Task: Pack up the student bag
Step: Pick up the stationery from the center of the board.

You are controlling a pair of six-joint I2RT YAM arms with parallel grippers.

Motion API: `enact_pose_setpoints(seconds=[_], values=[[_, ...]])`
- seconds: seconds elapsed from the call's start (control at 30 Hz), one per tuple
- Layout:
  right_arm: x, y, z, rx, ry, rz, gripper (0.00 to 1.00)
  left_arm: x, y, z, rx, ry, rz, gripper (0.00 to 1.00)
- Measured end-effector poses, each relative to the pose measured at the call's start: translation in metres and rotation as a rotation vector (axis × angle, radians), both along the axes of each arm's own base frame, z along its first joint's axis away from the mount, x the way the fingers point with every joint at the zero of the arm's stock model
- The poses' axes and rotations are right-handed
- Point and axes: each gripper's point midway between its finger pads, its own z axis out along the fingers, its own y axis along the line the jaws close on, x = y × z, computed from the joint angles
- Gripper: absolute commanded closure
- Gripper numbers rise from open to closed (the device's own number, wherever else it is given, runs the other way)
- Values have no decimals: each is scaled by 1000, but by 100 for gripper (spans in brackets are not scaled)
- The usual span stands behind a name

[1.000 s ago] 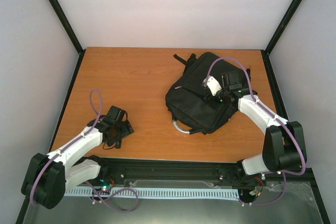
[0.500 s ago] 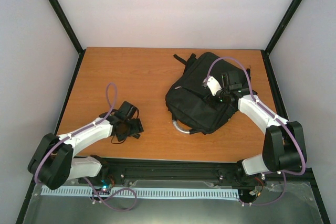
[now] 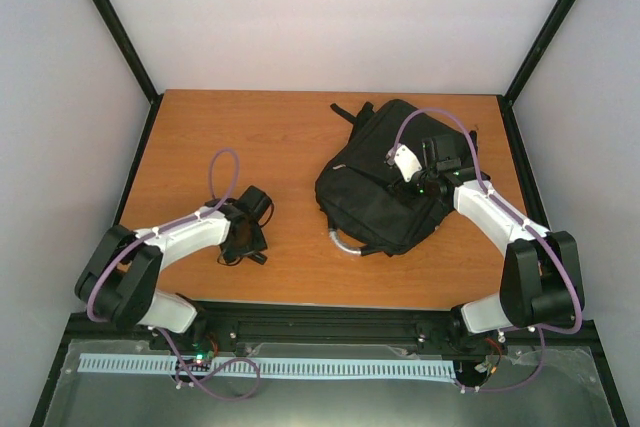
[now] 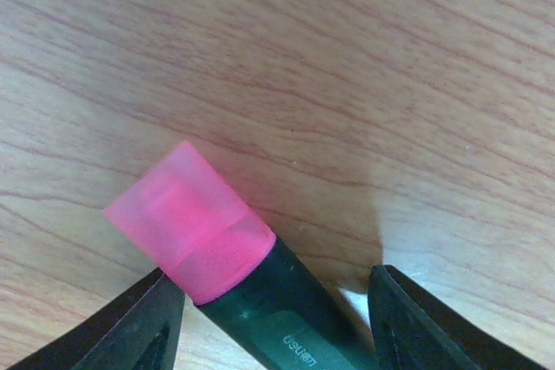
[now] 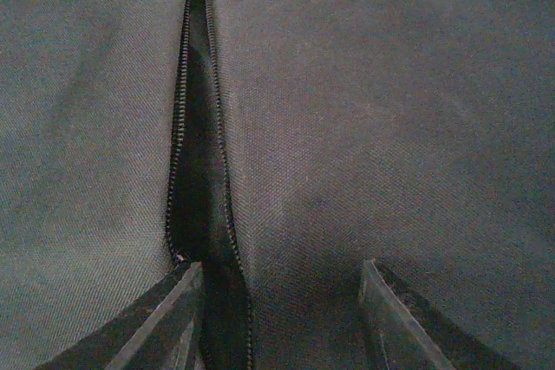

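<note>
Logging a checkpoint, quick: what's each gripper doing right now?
Left gripper: open, jaws either side of the marker, not yet clamped.
Right gripper: open, jaws apart over the bag, holding nothing.

Left end effector [image 3: 243,240] farther right, narrower around marker [image 4: 208,231].

Overhead view is evenly lit and soft, a bit low-res; walls [image 3: 350,17] read pale lilac, with no glare. Table [image 3: 260,137] has only faint shadows. Left wrist view is bright, the wood grain sharp; marker cap [image 4: 186,218] throws a dark shadow rightward. Right wrist view is dim, the bag [image 5: 390,127] low-contrast.
</note>
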Motion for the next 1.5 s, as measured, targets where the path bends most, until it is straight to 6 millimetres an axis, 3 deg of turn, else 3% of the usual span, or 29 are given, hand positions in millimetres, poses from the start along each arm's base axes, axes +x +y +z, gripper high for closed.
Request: enact_pose_setpoints(seconds=[0.23,0.3,0.73,0.9,1.17,1.33,1.5], values=[[0,0,0,0,0,0,51,3,2,0,32,12,-3,59],[0,0,0,0,0,1,51,4,2,0,34,12,-18,69],[0,0,0,1,4,1,51,5,-5,3,17,20,-126,94],[0,0,0,1,4,1,51,4,-17,25,-66,-31,-193,98],[0,0,0,-1,4,0,54,34,-85,114,-402,-279,-390,99],[4,-4,-1,-20,1,-23,76,51,-130,154,-586,-378,-502,99],[5,-4,1,-28,-7,-36,93,67,-171,168,-713,-391,-591,99]])
